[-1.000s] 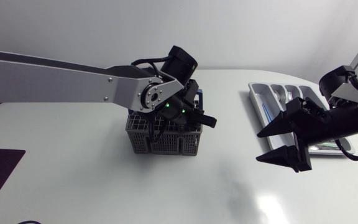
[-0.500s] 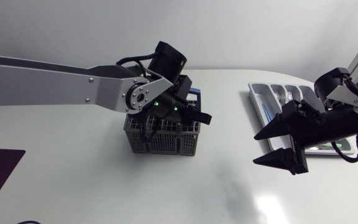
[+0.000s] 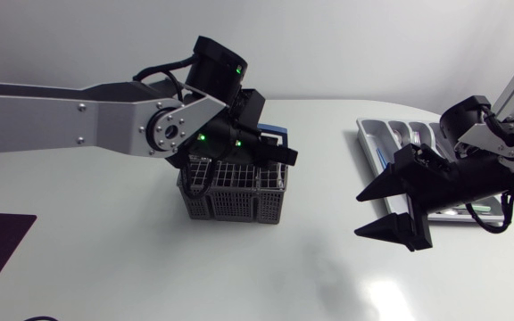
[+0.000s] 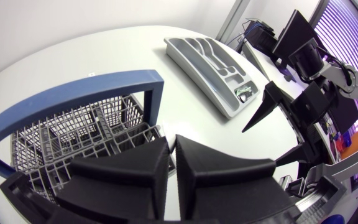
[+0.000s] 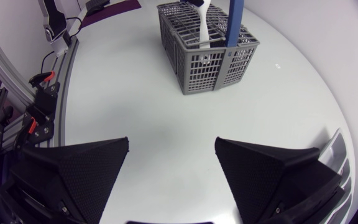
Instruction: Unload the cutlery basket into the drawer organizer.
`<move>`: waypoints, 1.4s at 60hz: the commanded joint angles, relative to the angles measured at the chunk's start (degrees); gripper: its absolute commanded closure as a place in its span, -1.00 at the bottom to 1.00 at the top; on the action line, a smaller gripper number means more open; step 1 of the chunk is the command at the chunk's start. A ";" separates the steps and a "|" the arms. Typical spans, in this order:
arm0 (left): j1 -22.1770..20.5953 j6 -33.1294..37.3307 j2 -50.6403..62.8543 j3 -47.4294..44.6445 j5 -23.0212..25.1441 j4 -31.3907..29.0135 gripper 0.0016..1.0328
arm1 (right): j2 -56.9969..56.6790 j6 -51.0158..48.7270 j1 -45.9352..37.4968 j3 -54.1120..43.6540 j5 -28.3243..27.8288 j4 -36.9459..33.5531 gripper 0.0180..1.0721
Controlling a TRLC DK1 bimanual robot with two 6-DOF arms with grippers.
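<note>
Over the grey cutlery basket (image 3: 235, 194) at mid-table, the left gripper (image 3: 284, 159) hangs with its jaws pressed almost together. The right gripper (image 3: 360, 215), jaws spread wide, hovers beside the drawer organizer (image 3: 373, 135) at far right.

The right gripper (image 5: 171, 142) has its fingers (image 5: 73, 171) spread wide, with nothing between them. Ahead and well apart, the grey cutlery basket (image 5: 207, 62) with its blue handle (image 5: 235, 22) stands upright on the white counter (image 5: 148, 106).
</note>
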 commanded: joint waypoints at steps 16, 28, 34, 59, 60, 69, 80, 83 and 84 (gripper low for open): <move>0.84 -1.90 -3.90 -3.33 2.55 3.01 0.89 | -2.92 9.61 5.00 -1.20 -0.26 6.41 -0.90; 1.01 -1.28 -4.60 -3.59 3.26 3.80 0.89 | -3.27 13.56 8.87 -1.29 0.26 9.13 -0.90; 1.01 -0.14 -5.31 -3.42 3.26 3.80 0.89 | -3.27 14.09 10.10 -1.29 0.70 9.66 -0.90; 1.10 11.37 -8.56 0.27 5.63 -4.03 0.89 | -2.74 14.18 12.64 -1.20 1.14 9.75 -0.90; 1.10 11.55 -8.65 0.27 5.63 -4.11 0.89 | -2.83 14.27 12.64 -1.20 1.05 9.75 -0.90; 1.19 15.68 -11.99 -0.43 7.30 -5.52 0.89 | -3.71 14.88 13.26 -1.29 0.97 9.92 -0.90; 1.36 18.67 -16.12 -2.28 11.25 -5.78 0.89 | -5.65 16.38 13.88 -1.02 0.17 10.45 -0.90; 1.28 19.11 -16.65 -2.80 12.31 -5.87 0.89 | -6.26 16.90 14.31 -0.94 0.09 10.63 -0.90; 1.28 19.20 -16.73 -2.89 12.57 -5.96 0.89 | -6.44 16.99 14.40 -0.85 0.00 10.63 -0.90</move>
